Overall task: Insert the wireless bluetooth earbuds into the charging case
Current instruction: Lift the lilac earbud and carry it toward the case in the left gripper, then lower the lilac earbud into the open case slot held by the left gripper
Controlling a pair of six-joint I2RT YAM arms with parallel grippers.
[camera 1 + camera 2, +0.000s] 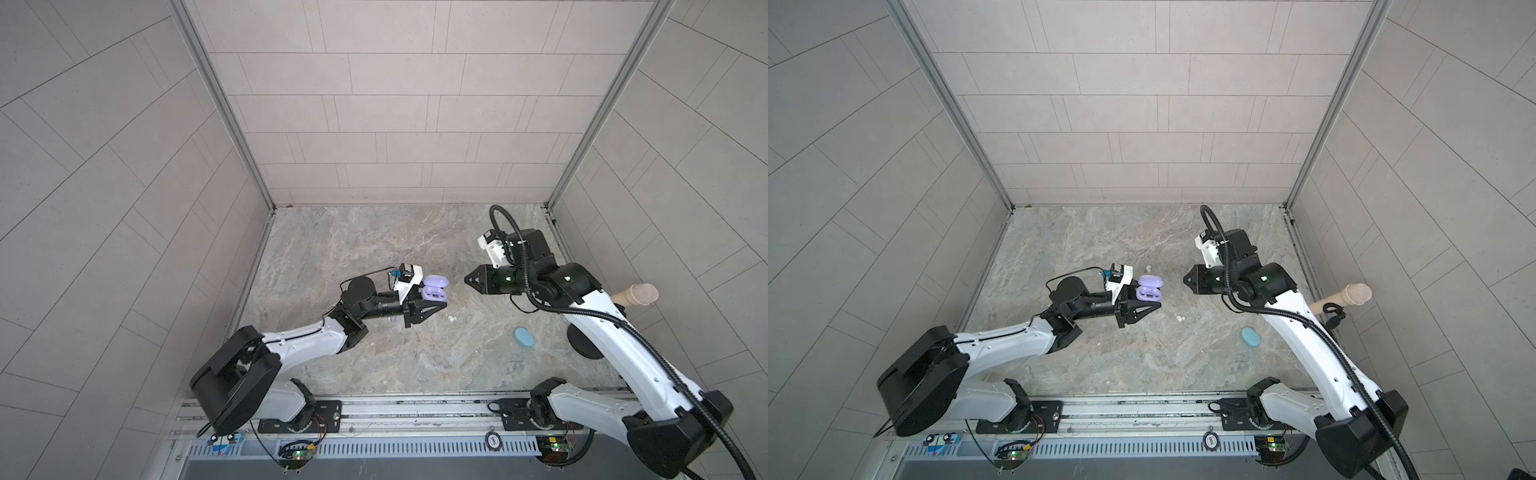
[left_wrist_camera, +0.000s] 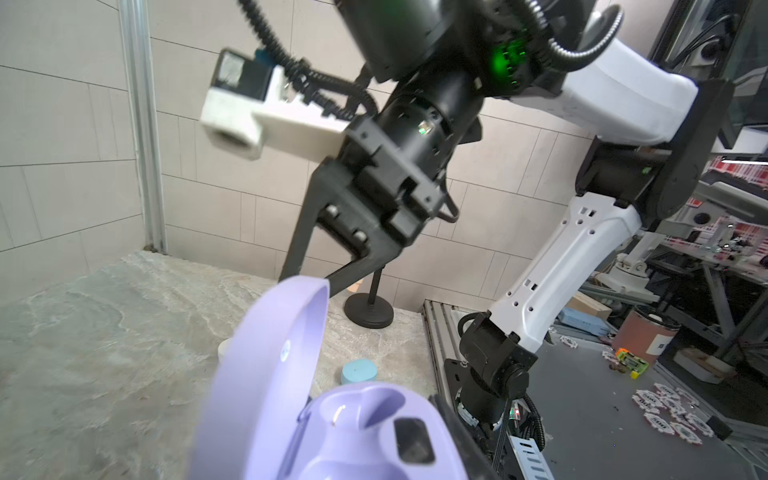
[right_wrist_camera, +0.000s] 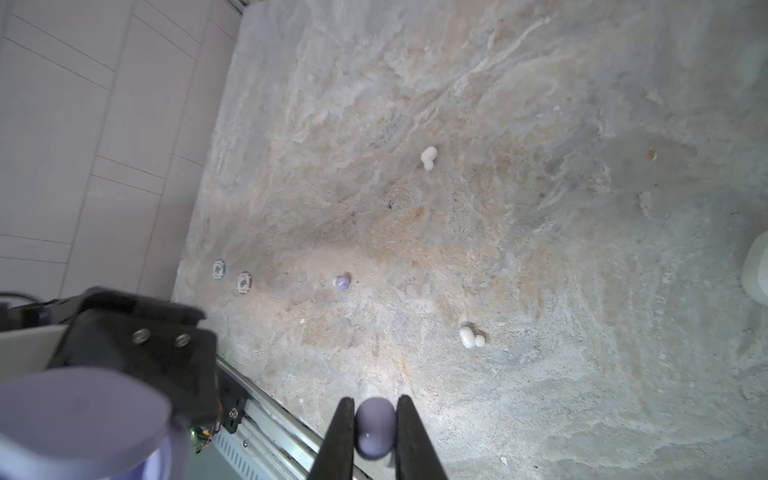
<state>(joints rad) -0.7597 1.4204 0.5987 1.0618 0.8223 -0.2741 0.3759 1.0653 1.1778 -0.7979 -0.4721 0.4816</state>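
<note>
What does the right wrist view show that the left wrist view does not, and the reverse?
Only right wrist: a lilac earbud pinched in the right gripper, a loose lilac earbud, two white earbuds, two poker chips.
Only left wrist: the empty sockets inside the lilac case, and a blue case.
Both: that lilac case, the right gripper, the stone table.

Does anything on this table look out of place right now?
Yes: two poker chips lie on the table beside the wall, unrelated to earbuds. One lilac earbud and two white earbuds lie scattered loose instead of stowed.
</note>
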